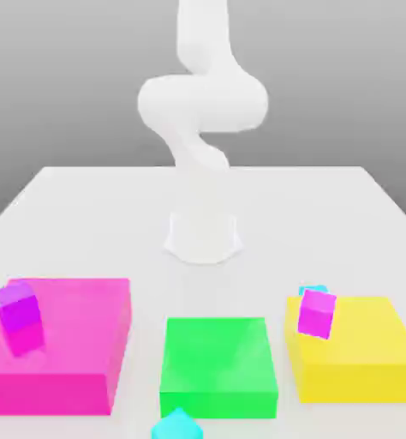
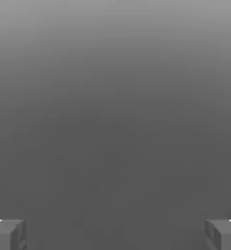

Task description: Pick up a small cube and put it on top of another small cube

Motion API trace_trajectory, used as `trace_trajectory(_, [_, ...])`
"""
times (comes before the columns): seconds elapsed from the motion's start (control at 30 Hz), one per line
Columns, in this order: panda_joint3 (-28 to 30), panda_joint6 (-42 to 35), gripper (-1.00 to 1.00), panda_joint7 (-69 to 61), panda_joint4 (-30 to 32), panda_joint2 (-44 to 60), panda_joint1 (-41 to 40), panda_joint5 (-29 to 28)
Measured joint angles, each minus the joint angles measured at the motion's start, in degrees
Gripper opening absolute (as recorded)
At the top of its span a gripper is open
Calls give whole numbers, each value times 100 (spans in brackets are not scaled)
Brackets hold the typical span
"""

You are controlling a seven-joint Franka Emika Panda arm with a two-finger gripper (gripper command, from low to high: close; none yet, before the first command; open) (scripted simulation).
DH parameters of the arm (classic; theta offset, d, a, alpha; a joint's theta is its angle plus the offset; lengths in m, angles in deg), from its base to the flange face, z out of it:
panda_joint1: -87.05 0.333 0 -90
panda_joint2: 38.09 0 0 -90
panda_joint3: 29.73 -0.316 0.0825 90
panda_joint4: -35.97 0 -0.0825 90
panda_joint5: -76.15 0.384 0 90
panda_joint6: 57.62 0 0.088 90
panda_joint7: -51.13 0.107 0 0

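So the gripper (image 2: pixel 115 234) has its jaws spread wide, with nothing but grey background between them. No cube is anywhere near the jaws. The cyan cube (image 1: pixel 178 425) sits on the table (image 1: pixel 86 223) in front of the green block (image 1: pixel 217 364). The purple cube (image 1: pixel 18 309) rests on the pink block (image 1: pixel 69 351).

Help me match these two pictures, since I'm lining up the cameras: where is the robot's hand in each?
Exterior view: the white arm rises from the table, and I cannot tell the hand apart from it.
Hand view: the hand is open, with its two grey fingertips standing wide apart.
Shared landmark: the plain grey backdrop, which also lies beyond the fingertips in the hand view.
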Motion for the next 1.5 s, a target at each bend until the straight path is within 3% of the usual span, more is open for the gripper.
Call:
trace_trajectory(0.3, [-612,1067,0,492,1257,1307,701,770])
trace_trajectory(0.6, [-1548,2136,0,1254,2492,2563,1384,1183])
trace_trajectory(0.77, [-2150,2764,0,1918,3191,3259,1646,1102])
trace_trajectory(0.93, [-2496,3347,0,2683,3533,3942,1564,447])
trace_trajectory(1.03, [-2268,3656,0,3192,3466,4350,1530,-320])
trace_trajectory(1.17, [-1284,4055,0,3991,3349,4876,2212,-1468])
trace_trajectory(1.33, [19,4585,0,4322,3259,5487,3464,-1832])
trace_trajectory(1.37, [175,4675,-100,4338,3251,5589,3634,-1826])
trace_trajectory(1.5, [175,4682,-100,4346,3251,5589,3633,-1834])
